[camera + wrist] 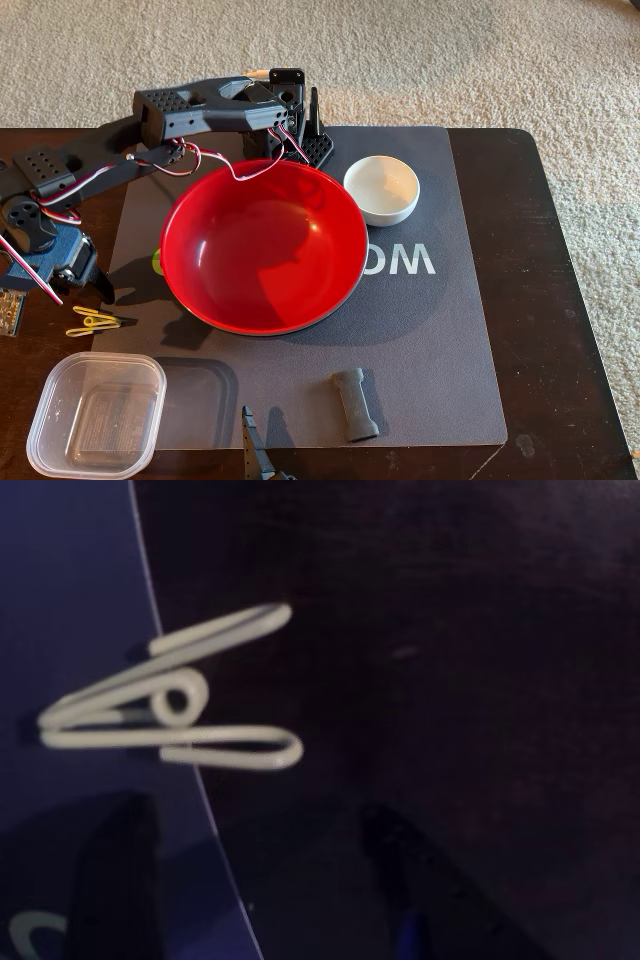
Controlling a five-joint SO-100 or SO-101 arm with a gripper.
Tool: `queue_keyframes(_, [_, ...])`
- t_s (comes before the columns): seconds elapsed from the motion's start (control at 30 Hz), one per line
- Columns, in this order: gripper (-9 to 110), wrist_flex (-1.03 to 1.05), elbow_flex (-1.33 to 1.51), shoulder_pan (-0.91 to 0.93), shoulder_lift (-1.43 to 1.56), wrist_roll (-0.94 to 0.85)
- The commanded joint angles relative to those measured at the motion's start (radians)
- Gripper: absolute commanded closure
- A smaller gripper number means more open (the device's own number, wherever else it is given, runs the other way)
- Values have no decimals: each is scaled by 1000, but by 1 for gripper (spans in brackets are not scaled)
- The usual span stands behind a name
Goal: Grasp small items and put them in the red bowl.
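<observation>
The red bowl point(262, 245) sits empty in the middle of the grey mat. A tiny yellow wire clip point(93, 322) point(170, 705) lies at the mat's left edge, half on the mat and half on the dark table. My gripper point(86, 288) point(260, 880) hovers just above the clip. It is open, and in the wrist view the two dark fingers point(120, 880) stand apart below the clip with nothing between them. A clear square plastic tub point(95, 413) rests at the front left. A dark grey spool-shaped bar point(356, 403) lies on the mat's front part.
A small white bowl point(381, 188) stands to the right of the red bowl on the grey mat point(440, 340). The arm's base point(290, 110) and its wires are at the back left. A black pointed part point(255, 450) sticks up at the front edge. Carpet surrounds the dark table point(560, 300).
</observation>
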Motion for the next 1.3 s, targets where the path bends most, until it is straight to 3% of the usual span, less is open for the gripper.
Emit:
queue_keyframes(0.0, [74,0,-95,-52,-6,-37])
queue_keyframes(0.13, [71,5,-31,-58,92,-215])
queue_keyframes(0.3, [71,5,331,9,410,-509])
queue_keyframes(0.5, [72,-5,721,158,761,-716])
queue_keyframes(0.67, [74,-63,706,164,706,-1052])
queue_keyframes(0.8, [74,-150,620,84,632,-1198])
queue_keyframes(1.27, [76,-187,443,-137,380,-1384])
